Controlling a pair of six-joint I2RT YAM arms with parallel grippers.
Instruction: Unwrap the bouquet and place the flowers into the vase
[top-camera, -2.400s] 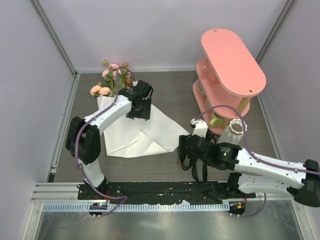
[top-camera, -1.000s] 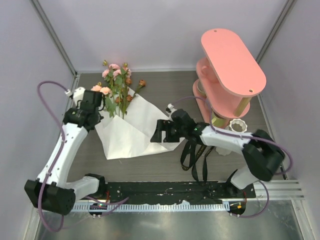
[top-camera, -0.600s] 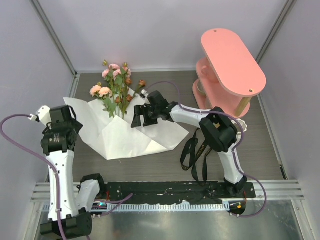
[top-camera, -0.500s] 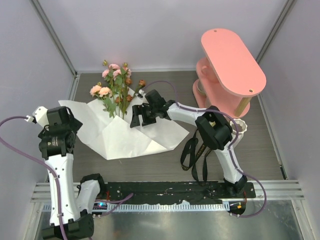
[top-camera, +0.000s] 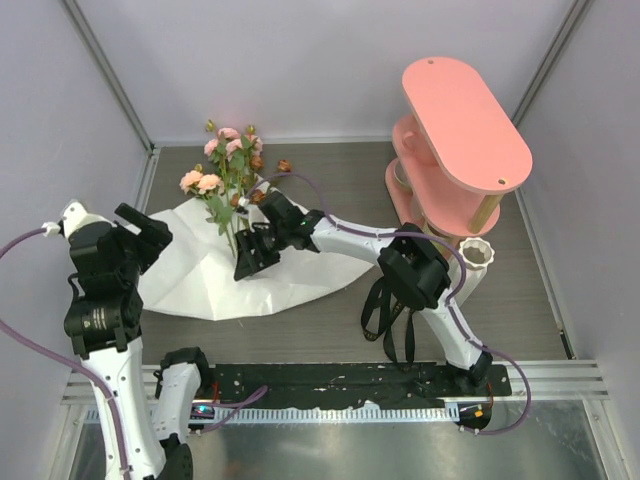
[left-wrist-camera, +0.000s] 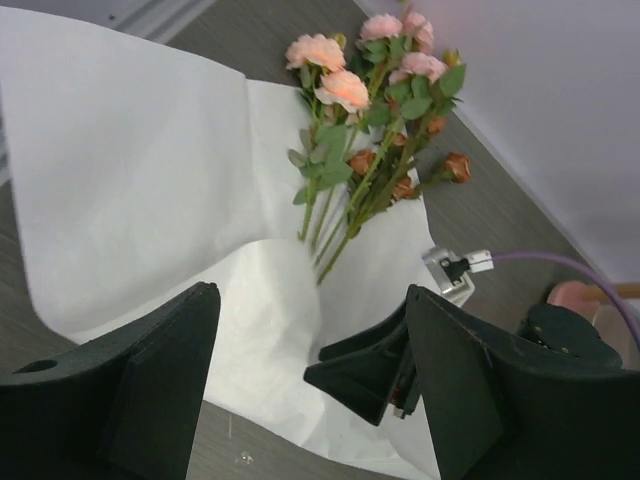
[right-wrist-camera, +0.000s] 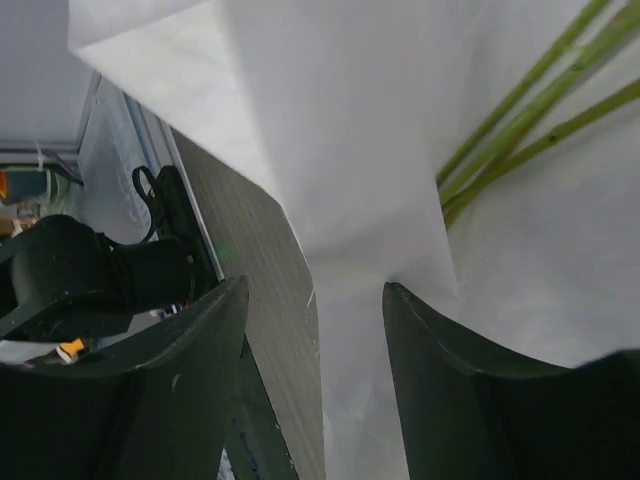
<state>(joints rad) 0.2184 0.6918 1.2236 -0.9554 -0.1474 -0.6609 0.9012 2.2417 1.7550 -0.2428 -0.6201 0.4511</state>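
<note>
The flowers (top-camera: 232, 175) lie flat on the opened white paper (top-camera: 300, 270) at the far left of the table (top-camera: 340, 180). Their heads point toward the back wall and their bare stems (right-wrist-camera: 520, 105) point toward me. The black ribbon (top-camera: 388, 310) lies apart on the table, so I judge the step in hand to be gripping the stems.

My right fingers (top-camera: 250, 262) stand spread above the paper just beside the stem ends, grasping nothing. A raised paper fold sits between them.

Procedure:
1. Shift off the fold toward the stems.
2. Straddle the whole bundle.
3. Descend until both tips reach the paper.
4. Clench on the stems only, not the sheet.

My left fingers (top-camera: 148, 226) are released and empty, held up beyond the paper's left edge. They could pin the sheet during the lift. The vase (top-camera: 476, 254) stands upright, well apart from the flowers, beside the pink shelf (top-camera: 465, 120).
</note>
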